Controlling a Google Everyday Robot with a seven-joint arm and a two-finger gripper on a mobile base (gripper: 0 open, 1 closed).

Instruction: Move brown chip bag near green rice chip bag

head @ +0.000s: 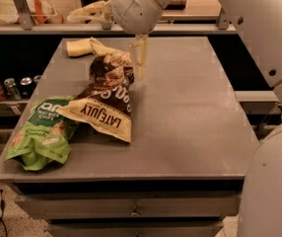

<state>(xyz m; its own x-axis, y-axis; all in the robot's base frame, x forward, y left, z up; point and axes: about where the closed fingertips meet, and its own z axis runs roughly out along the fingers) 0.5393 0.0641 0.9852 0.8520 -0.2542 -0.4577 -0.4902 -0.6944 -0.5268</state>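
The brown chip bag (106,90) is dark brown with white script, its ends cream-yellow with dark "LATE JULY" letters. The green rice chip bag (40,135) is bright green with a white logo and pale pictured chips. The tabletop (190,112) is plain grey, and the block (78,47) on it pale yellow. The hand (106,46), cream fingers spread, hangs over the brown bag's far end

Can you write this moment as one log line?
brown bag: lying on table, near end overlapping green bag | hand: open, holding nothing, above brown bag's far end | task: looks done
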